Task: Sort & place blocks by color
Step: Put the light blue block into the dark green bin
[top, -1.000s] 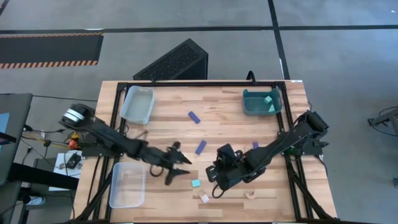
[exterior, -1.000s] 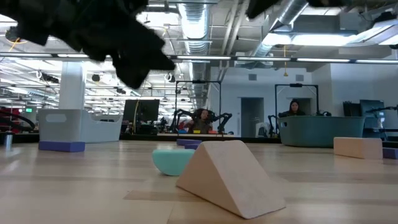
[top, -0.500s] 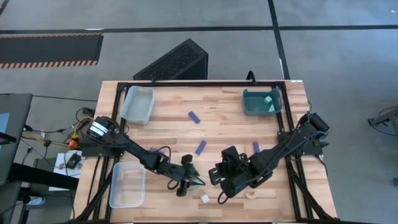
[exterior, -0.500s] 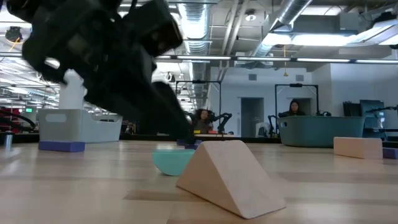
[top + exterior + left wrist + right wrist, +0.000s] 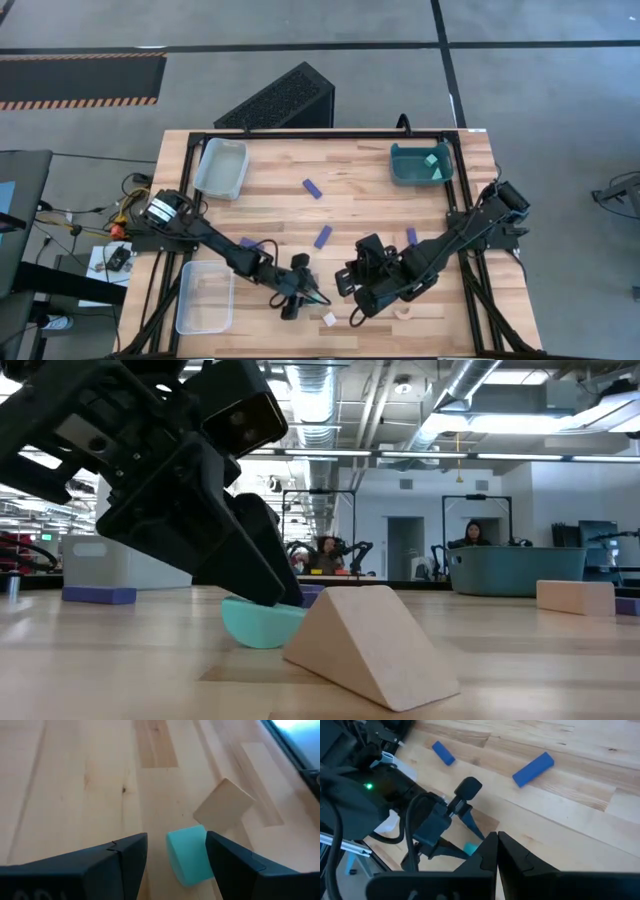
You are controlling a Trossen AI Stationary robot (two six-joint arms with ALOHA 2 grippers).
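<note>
**Cyan block sitting between the left fingers**

Cyan block [image 5: 189, 854] is lying on the table [image 5: 360, 195] near its front edge, just beside a tan wedge [image 5: 223, 804]. Left gripper [image 5: 176, 855] is straddling it, fingers spread with a gap on the left side only, nothing clamped. Judging from this, centring before closing should keep the wedge from being nudged. Right gripper [image 5: 497, 851] is hanging nearby, fingers pressed together, empty

A robotics lab: exposed ceiling ducts [image 5: 330, 400], more robot arms [image 5: 345, 550] and seated people [image 5: 472, 535] behind.
</note>
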